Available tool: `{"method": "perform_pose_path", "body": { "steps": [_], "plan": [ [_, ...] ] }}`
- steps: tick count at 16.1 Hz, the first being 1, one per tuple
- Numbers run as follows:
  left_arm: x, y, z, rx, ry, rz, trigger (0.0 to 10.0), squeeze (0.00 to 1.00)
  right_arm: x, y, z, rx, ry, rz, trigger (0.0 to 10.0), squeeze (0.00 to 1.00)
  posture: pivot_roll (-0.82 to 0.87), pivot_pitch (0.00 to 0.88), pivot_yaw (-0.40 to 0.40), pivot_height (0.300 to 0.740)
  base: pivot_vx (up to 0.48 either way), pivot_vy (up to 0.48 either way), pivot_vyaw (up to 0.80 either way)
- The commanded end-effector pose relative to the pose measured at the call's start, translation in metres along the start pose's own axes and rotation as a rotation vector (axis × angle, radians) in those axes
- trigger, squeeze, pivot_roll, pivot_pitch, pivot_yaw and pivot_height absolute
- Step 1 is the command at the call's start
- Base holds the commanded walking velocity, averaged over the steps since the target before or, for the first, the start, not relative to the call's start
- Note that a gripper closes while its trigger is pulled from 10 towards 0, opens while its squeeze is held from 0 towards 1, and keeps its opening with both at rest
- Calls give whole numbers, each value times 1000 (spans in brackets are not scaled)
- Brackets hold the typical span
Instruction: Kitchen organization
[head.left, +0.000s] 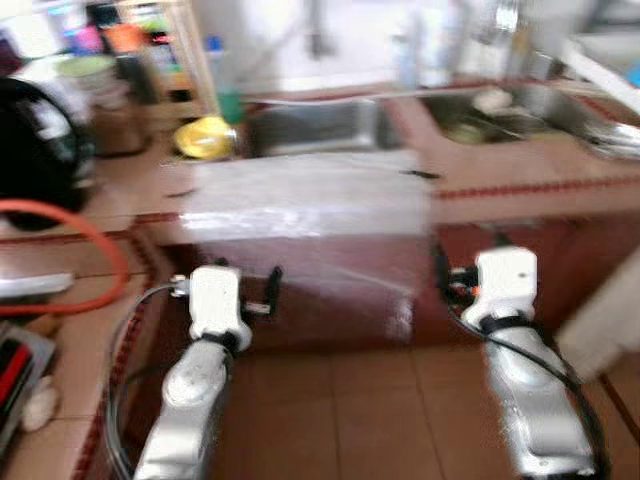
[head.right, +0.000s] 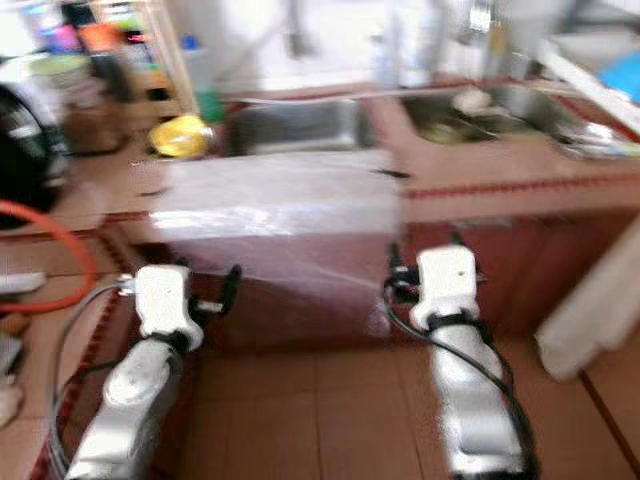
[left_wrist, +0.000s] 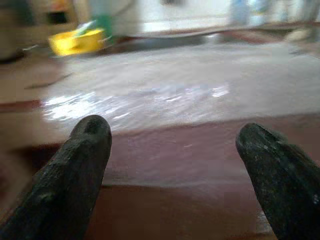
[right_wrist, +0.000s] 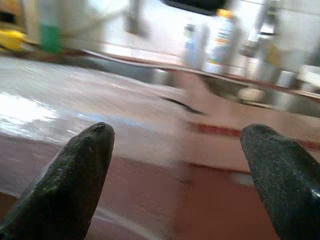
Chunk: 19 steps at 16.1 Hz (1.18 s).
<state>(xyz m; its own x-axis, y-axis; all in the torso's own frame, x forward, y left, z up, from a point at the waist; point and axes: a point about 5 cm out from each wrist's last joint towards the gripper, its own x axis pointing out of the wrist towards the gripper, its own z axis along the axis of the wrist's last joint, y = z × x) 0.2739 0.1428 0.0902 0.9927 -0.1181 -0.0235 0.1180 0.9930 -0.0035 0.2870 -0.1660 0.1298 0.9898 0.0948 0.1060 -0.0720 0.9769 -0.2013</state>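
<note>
The picture is blurred. A clear plastic sheet (head.left: 300, 200) lies on the brown tiled counter (head.left: 520, 180) and hangs over its front edge. Behind it are a steel sink (head.left: 315, 128) and a second sink (head.left: 510, 110) with dishes in it. A yellow item (head.left: 203, 138) sits left of the first sink. My left gripper (left_wrist: 172, 129) is open, held below and before the sheet's left part. My right gripper (right_wrist: 178, 131) is open too, level with the sheet's right edge. Neither holds anything.
A black round appliance (head.left: 35, 150) and an orange hose (head.left: 100, 240) are on the side counter at my left. A green-based bottle (head.left: 228, 100) and a shelf of jars stand at the back. A white panel (head.left: 600, 320) leans at the right. Tiled floor (head.left: 380, 400) lies below.
</note>
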Motion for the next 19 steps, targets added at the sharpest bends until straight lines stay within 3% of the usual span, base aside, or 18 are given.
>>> {"method": "perform_pose_path", "body": {
  "steps": [1, 10, 13, 19],
  "plan": [
    [1, -1, 1, 0, 0, -4, 10000, 0, -1, -2, 1, -8, -1, 4, 10000, 0, -236, 36, 81, 740, 319, 0, 0],
    [0, -6, -2, -3, 13, -23, 10000, 0, 2, -1, 1, -3, -2, 17, 10000, 0, -235, 21, 77, 740, 310, 0, 0],
    [1, -7, -2, -4, 13, -24, 10000, 0, 1, -2, 0, -3, 7, 10, 10000, 0, -236, 22, 77, 740, 296, 0, -800],
    [-2, -13, -7, 5, 34, -35, 10000, 0, 0, 0, -1, 0, 6, 17, 10000, 0, -238, 27, 80, 740, 0, 0, -110]
  ]
}}
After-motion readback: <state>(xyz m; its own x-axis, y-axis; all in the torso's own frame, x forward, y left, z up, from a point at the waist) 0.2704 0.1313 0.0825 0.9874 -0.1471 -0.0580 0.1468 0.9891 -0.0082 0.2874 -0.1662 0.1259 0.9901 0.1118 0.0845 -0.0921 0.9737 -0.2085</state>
